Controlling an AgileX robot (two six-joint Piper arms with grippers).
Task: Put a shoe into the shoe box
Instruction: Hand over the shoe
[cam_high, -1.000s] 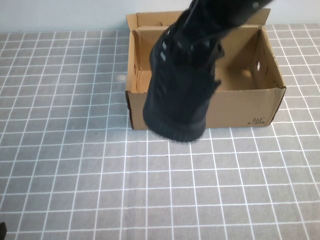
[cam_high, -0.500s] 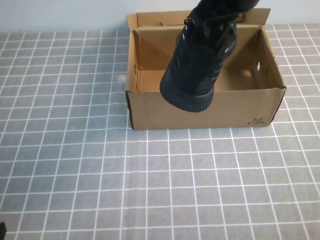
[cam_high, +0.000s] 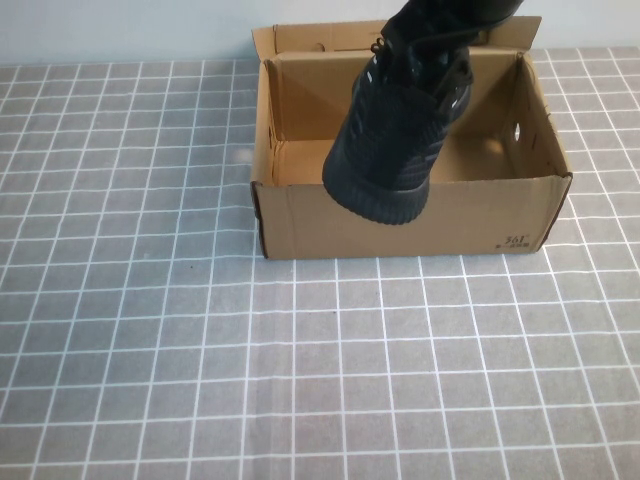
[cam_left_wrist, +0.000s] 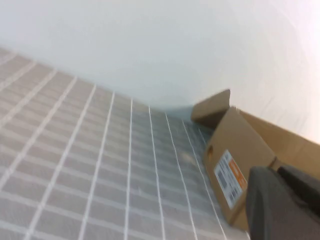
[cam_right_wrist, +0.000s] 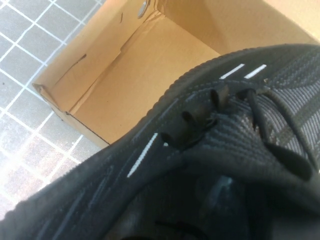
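The black mesh shoe (cam_high: 395, 140) hangs toe-down over the middle of the open brown shoe box (cam_high: 480, 215), its toe level with the front wall. My right gripper (cam_high: 432, 30) comes in from the far side and is shut on the shoe's collar. In the right wrist view the shoe (cam_right_wrist: 225, 135) with its laces and white stripes fills the frame above the box's bare floor (cam_right_wrist: 150, 65). My left gripper (cam_left_wrist: 280, 205) shows as a dark grey shape beside the box's labelled end (cam_left_wrist: 235, 160). It is out of the high view.
The box's lid flap (cam_high: 300, 38) stands open at the far side against the pale wall. A grey mat with white grid lines (cam_high: 150, 330) covers the table around the box.
The shoe has moved slightly down and away from the near side, from in front of the box's front wall to over its inside. In the last half second it barely shifted.
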